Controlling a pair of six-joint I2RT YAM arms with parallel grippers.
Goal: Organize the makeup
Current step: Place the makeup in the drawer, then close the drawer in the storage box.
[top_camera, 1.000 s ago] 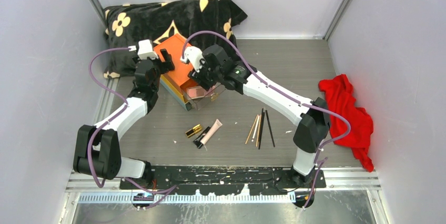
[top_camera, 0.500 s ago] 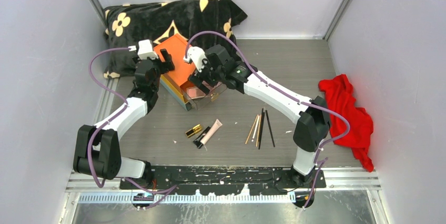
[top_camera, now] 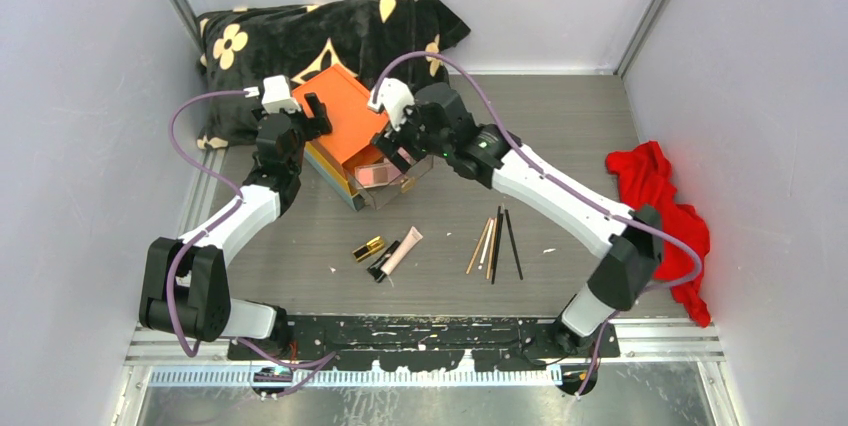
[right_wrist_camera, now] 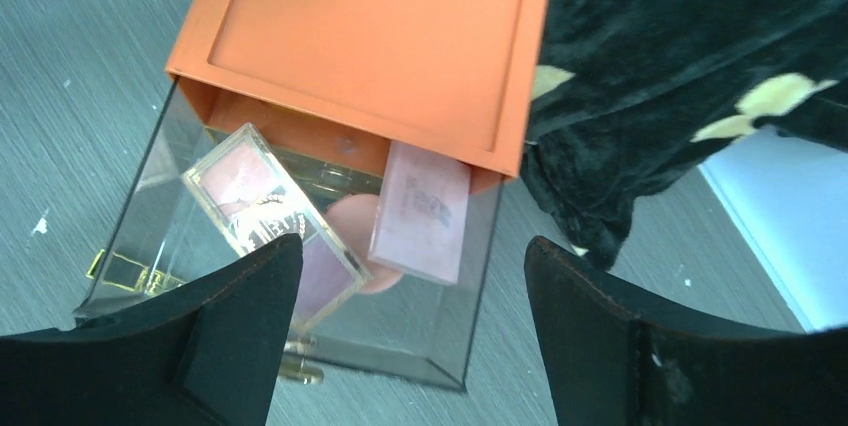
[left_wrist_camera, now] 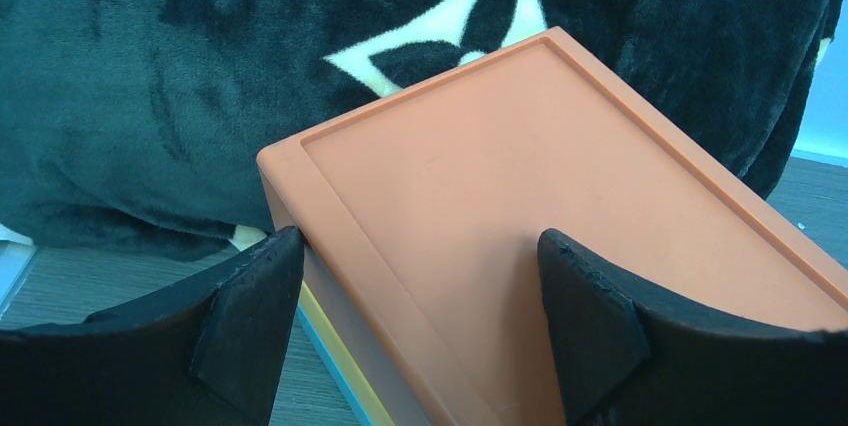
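Two pink palettes (right_wrist_camera: 262,208) and a round compact (right_wrist_camera: 352,228) lie in the open clear drawer (right_wrist_camera: 440,346) of the orange-topped box (top_camera: 340,116), toward the worktop's (top_camera: 560,146) far-left corner. The brushes (top_camera: 495,244) lie lengthwise near-to-far by the near edge. The right pincer (right_wrist_camera: 410,244) gapes wide above the drawer; the left pincer (left_wrist_camera: 418,241) is wide astride the box top.

Drawer box (top_camera: 335,121): rear-left of the table (top_camera: 560,126), in front of the pillow (top_camera: 300,31) in the rear-left corner. Its open drawer (right_wrist_camera: 150,196) holds a palette (right_wrist_camera: 265,211), a second palette (right_wrist_camera: 422,211) and a compact (right_wrist_camera: 355,226) between them. Lipstick (top_camera: 368,248), tube (top_camera: 404,248) and second tube (top_camera: 381,266): centre, toward the front edge, with the brushes (top_camera: 494,243) to their right. Cloth (top_camera: 660,216): right edge.
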